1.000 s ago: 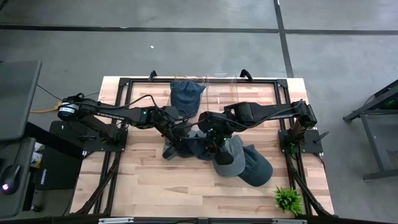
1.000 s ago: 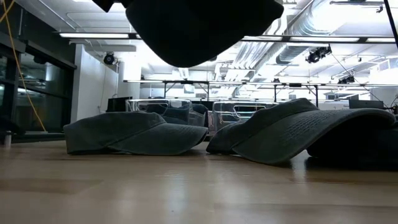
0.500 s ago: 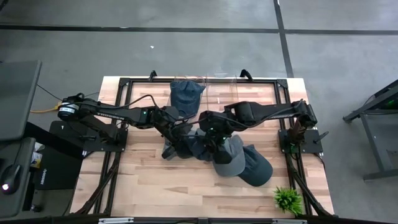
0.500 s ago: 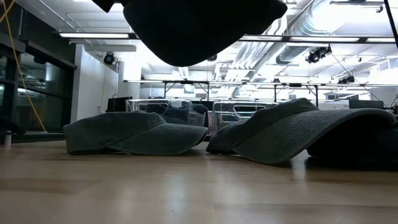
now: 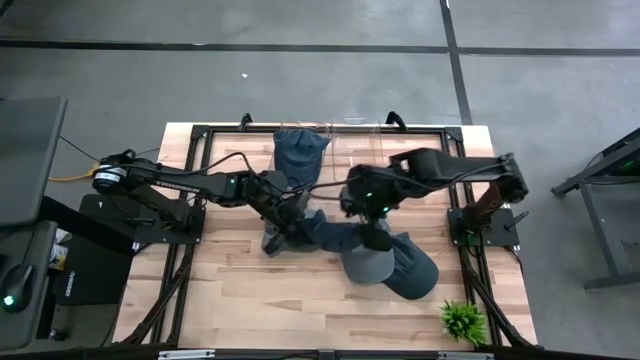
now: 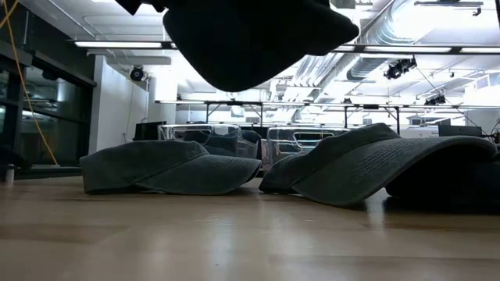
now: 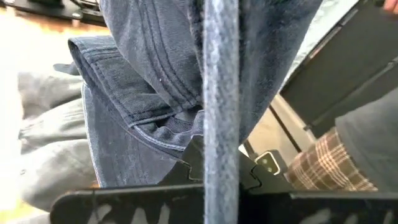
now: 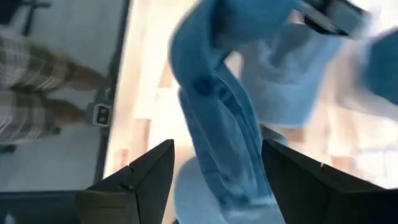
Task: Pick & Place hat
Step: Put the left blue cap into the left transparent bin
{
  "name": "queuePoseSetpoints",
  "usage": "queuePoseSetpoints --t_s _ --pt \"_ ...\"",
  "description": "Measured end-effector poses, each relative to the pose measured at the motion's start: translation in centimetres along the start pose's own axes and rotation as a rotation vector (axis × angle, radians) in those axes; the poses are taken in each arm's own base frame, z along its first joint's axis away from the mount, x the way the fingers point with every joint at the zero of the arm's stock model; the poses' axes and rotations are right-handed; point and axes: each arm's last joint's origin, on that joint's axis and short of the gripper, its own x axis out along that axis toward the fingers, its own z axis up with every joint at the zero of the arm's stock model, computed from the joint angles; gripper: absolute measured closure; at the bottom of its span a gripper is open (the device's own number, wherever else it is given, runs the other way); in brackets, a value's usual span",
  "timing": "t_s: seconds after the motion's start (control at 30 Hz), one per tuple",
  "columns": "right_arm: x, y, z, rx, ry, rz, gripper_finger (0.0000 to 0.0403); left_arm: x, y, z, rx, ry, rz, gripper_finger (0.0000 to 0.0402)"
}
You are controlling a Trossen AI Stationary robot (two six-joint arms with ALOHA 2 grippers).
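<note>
Hats (image 5: 385, 262) crowd table (image 5: 230, 300) beneath lifted cap (image 5: 325, 232).

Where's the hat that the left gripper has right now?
In the high view the held hat hangs above mid-table, between the left gripper and the right gripper, just behind two gray hats lying on the table.

Overhead, table-level, two wrist views.

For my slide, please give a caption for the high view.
Left gripper lifts a denim hat above the table; right gripper open beside it.
</note>
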Motion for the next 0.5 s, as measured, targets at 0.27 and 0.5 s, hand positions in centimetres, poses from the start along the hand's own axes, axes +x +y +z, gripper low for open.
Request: queuePoseSetpoints --t_s 0.27,0.5 --pt "-5.3 -0.1 -2.0 0.085 -0.099 -0.162 0.0164 -3.4 1.5 1.8 -0.016 -0.128 0.115 0.0401" --pt "-6.6 -0.2 -2.5 0.115 -0.132 -0.242 0.0164 -9.0 3.1 3.7 0.004 -0.291 0.215 0.0401"
